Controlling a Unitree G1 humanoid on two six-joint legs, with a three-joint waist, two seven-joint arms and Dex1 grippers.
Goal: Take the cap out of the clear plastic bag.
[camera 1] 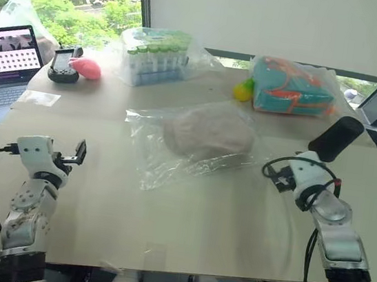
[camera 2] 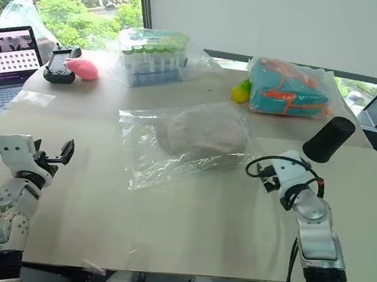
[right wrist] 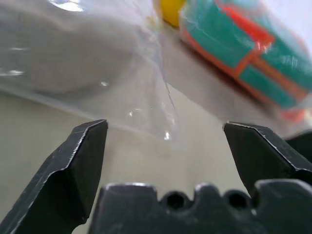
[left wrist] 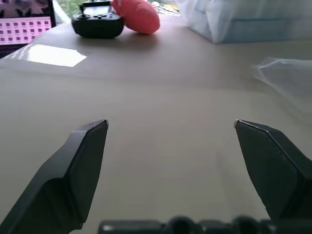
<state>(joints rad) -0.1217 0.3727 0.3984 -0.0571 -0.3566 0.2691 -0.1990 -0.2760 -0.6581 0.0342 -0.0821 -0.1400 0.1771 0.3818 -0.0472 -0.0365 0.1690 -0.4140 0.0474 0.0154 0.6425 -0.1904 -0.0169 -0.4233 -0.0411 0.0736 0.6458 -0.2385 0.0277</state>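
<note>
One cap (camera 1: pixel 209 134) sits inside one clear plastic bag (camera 1: pixel 146 160) mid-tabletop (camera 1: pixel 183 231); wrist views reveal left gripper (left wrist: pixel 170 126) and right gripper (right wrist: pixel 165 126) released, empty, at eight and four o'clock.

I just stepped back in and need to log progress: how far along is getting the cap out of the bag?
Nothing looks done yet: the cap lies fully inside the clear plastic bag on the table. In hand: nothing. The left gripper is open over bare tabletop, and the right gripper is open, facing the bag's near edge without touching it. Left: grip the bag, reach the cap and pull it out.
</note>
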